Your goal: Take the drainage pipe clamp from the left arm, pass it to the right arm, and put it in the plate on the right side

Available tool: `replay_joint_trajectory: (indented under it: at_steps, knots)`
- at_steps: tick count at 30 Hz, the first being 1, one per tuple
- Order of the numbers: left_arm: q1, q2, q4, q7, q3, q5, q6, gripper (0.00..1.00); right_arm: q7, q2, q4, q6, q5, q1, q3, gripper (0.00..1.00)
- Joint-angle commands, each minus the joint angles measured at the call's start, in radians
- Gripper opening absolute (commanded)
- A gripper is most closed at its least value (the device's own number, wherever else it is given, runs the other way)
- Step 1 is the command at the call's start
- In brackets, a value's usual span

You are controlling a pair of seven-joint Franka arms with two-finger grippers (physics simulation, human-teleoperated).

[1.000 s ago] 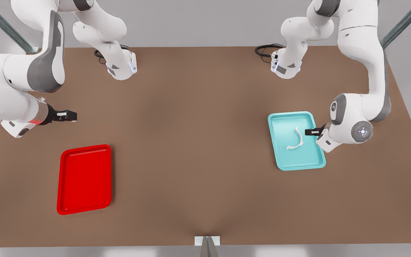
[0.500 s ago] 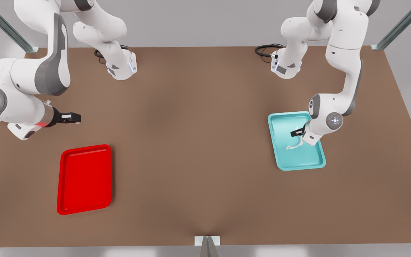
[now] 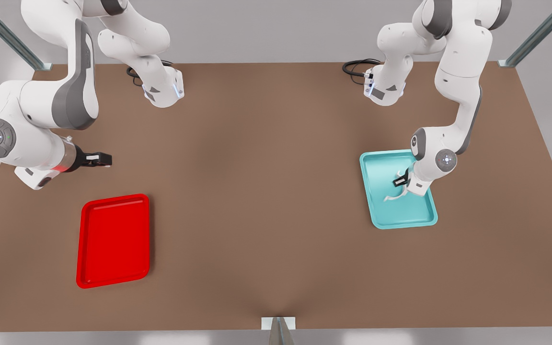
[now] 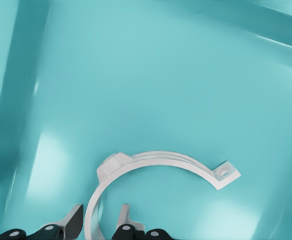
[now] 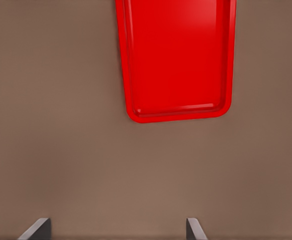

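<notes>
Teal tray (image 3: 391, 218): I see it on the brown table (image 3: 257, 201) at the front view's right, holding the drainage pipe clamp (image 4: 151, 162).
Clamp: white half-ring lying on the tray floor, one end between my left gripper's fingers.
Left gripper (image 4: 98, 220): down in the tray, jaws spread either side of the strip, not yet pinching it.
Right gripper (image 3: 99, 158): waiting on the far side of the plate (image 3: 113, 239), jaws spread wide, holding nothing.
Plate: red, at the front view's left.

My view: a broad matte brown desk (image 3: 266, 191) under soft, even light, a plain grey wall (image 3: 266, 28) behind, slanted metal struts (image 3: 539, 33) at corners.
</notes>
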State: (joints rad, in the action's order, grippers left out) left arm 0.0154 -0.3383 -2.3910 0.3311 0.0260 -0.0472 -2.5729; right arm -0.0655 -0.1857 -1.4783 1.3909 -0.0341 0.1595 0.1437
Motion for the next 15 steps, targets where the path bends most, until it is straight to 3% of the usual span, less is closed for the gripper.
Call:
replay_joint_trajectory:
  at_steps: [1, 7, 15]
  knots:
    - [0.000, 0.001, 0.001, 0.043, 0.000, 0.000, -0.015, 0.48, 0.003, 0.002, -0.001, 0.000, 0.000, 0.000, 0.000, 1.00]
    - [-0.002, 0.002, 0.001, 0.045, 0.000, -0.002, -0.001, 0.34, 0.003, 0.000, -0.011, 0.008, -0.001, 0.003, 0.000, 1.00]
    - [0.000, -0.007, 0.001, 0.043, 0.000, 0.000, -0.001, 0.33, 0.003, 0.002, -0.013, 0.010, -0.001, 0.003, 0.000, 1.00]
